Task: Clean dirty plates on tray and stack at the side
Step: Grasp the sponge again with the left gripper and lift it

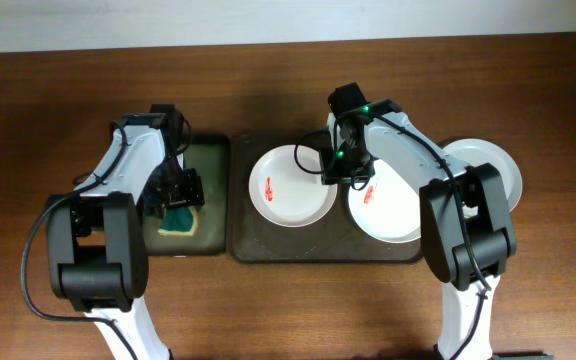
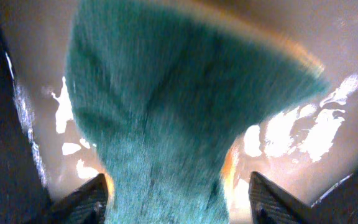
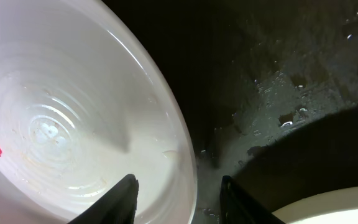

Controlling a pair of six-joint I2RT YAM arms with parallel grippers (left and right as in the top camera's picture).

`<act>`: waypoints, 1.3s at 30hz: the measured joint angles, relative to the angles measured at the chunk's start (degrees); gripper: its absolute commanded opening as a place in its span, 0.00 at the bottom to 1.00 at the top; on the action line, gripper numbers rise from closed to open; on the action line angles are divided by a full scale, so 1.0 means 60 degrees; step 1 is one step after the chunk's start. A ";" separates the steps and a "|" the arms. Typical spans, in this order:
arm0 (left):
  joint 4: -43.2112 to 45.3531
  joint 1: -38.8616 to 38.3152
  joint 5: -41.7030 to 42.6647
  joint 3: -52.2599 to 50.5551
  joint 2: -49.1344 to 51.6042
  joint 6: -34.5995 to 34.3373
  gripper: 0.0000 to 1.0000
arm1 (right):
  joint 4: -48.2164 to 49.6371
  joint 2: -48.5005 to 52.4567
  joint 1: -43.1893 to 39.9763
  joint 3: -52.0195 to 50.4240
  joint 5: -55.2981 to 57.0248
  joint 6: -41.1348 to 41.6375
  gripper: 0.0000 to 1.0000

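A red-smeared white plate (image 1: 286, 190) lies on the left half of the tray (image 1: 258, 240), its right rim straddled by the spread fingers of the right gripper (image 1: 336, 178); the left gripper (image 1: 180, 200), farther off, is closing around a green sponge (image 1: 178, 222).

We see red smears on the left plate (image 1: 291, 186) and middle plate (image 1: 396, 218), both white; the tray (image 1: 268, 245) is dark brown, the sponge (image 1: 180, 222) green, the worktop (image 1: 288, 300) wood-grained brown.

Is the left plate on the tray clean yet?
Dirty: the plate has a red smear inside, seen from overhead.
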 measured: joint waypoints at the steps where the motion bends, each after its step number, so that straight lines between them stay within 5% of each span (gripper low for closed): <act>1: 0.0284 0.0004 0.0000 -0.0004 0.0000 -0.0004 0.63 | 0.0000 0.0000 0.0000 0.0000 0.0000 -0.0007 0.44; 5: 0.0379 0.0000 -0.0004 -0.0004 0.0000 0.0007 0.52 | 0.0000 0.0000 0.0000 0.0000 0.0004 0.0000 0.44; 12: 0.0426 0.0004 -0.0007 -0.0361 0.0000 0.0000 0.54 | 0.0000 0.0000 0.0000 0.0000 0.0004 -0.0004 0.45; 13: 0.0455 0.0004 -0.0007 -0.0433 0.0000 0.0000 0.42 | 0.0004 0.0000 0.0000 0.0000 0.0004 -0.0004 0.44; 14: 0.0470 0.0004 -0.0007 -0.0459 0.0000 0.0000 0.04 | 0.0000 0.0000 0.0000 0.0000 0.0004 0.0000 0.44; 15: 0.0503 0.0004 -0.0011 -0.0470 0.0000 -0.0011 0.00 | 0.0000 0.0000 0.0000 0.0000 0.0000 -0.0004 0.45; 20: 0.0572 0.0004 -0.0007 -0.0474 -0.0127 -0.0004 0.00 | -0.0018 0.0000 0.0000 0.0000 0.0004 0.0004 0.45; 26: 0.2044 -0.0022 -0.0004 -0.0277 -0.3701 -0.0004 0.00 | -0.0058 0.0000 0.0000 0.0000 -0.0004 0.0011 0.81; 32: 0.2951 -0.0066 -0.0248 0.0004 -0.6000 -0.0004 0.00 | -0.0288 0.0000 -0.0113 0.0106 0.0040 -0.0004 0.87; 37: 0.2925 -0.0062 -0.0270 -0.0007 -0.5679 -0.0004 0.00 | -0.3093 0.0015 -0.0980 0.3016 -0.0437 -0.1035 0.87; 39: 0.2725 -0.0062 -0.0270 -0.0007 -0.5421 0.0000 0.00 | -0.3931 -0.0018 -0.1115 0.4033 -0.0656 -0.1475 0.76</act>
